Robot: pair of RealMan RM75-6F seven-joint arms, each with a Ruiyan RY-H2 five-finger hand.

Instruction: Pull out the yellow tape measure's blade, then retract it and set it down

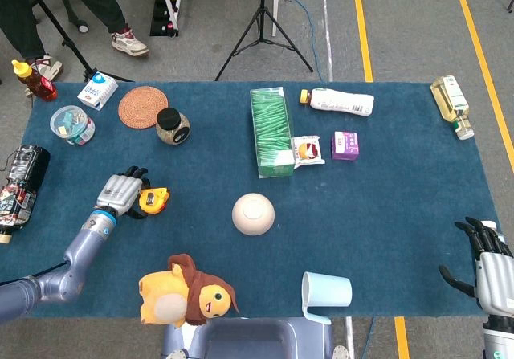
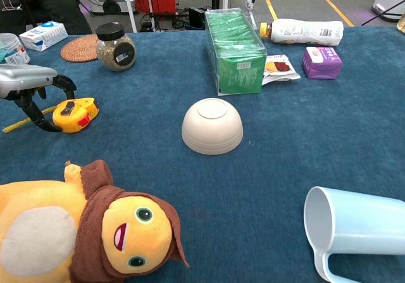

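Note:
The yellow tape measure [image 1: 152,201] [image 2: 76,114] lies on the blue tablecloth at the left. A short length of its yellow blade [image 2: 18,125] sticks out to the left along the cloth. My left hand [image 1: 120,191] [image 2: 30,84] hovers at the case's left end, its dark fingers arched over the blade, and one fingertip [image 2: 49,127] touches the case. It does not close around the case. My right hand [image 1: 491,267] hangs past the table's right front corner with its fingers spread and nothing in it.
A plush toy [image 2: 76,232] lies just in front of the tape measure. An upturned bowl [image 2: 212,126] sits mid-table and a tipped blue mug [image 2: 357,232] at the front right. A jar [image 2: 116,47], coaster [image 2: 79,47] and green box [image 2: 237,49] stand further back.

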